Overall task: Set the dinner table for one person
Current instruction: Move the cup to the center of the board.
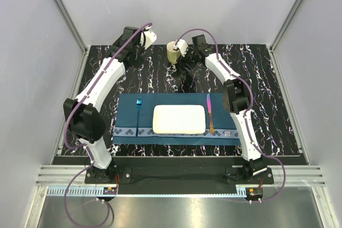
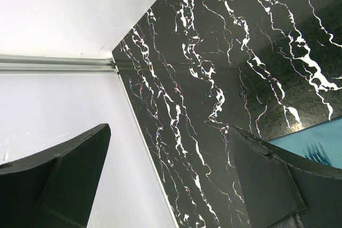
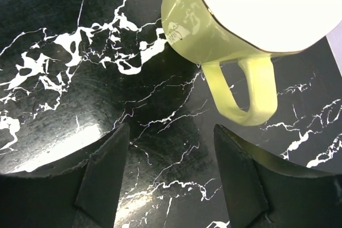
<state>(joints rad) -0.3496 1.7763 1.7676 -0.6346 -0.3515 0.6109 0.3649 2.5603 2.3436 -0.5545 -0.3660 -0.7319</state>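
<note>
The dinner table [image 1: 267,89] is a black tabletop with white veins. A pale yellow mug [image 1: 173,53] stands upright near its back edge. My right gripper [image 1: 180,61] is just beside the mug and open. In the right wrist view the mug [image 3: 214,25] sits ahead of the right gripper [image 3: 171,137], its handle [image 3: 247,97] just above the right fingertip, with bare table between the fingers. My left gripper [image 1: 134,53] hangs open over the back left of the table. In its wrist view the left gripper [image 2: 168,137] holds nothing.
A dark blue placemat [image 1: 128,126] lies at the front middle with a white rectangular plate [image 1: 179,119], a blue fork [image 1: 138,111] on the plate's left and a pink-bladed knife [image 1: 209,111] on its right. White walls and metal rails enclose the table.
</note>
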